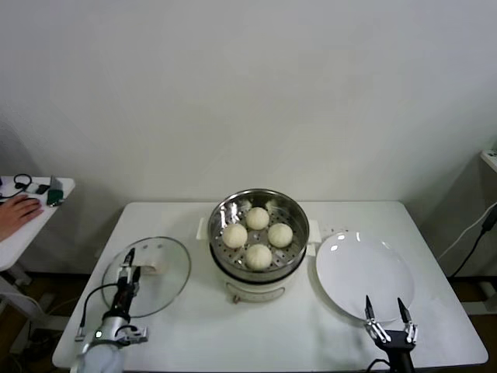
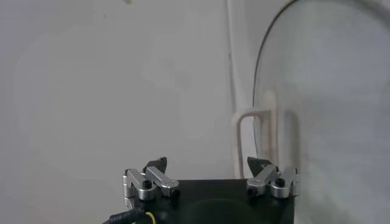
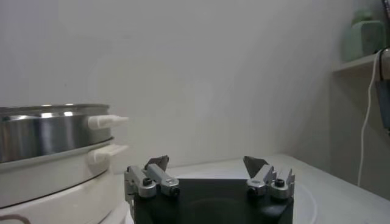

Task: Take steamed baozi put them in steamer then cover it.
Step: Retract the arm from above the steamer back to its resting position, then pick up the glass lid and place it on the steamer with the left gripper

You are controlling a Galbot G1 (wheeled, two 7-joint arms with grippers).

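Four cream-white baozi lie in the shiny steamer, which stands uncovered on its cream pot base at the table's middle. The steamer also shows in the right wrist view. The clear glass cover lies flat on the table left of the steamer, with its cream handle on top. My left gripper is open and low over the cover's left part, and the handle stands just ahead of its fingers. My right gripper is open and empty over the plate's near edge.
A flat white plate lies right of the steamer. A side table at far left holds a person's hand and small items. A cable hangs at the right. A shelf stands beyond the table's right end.
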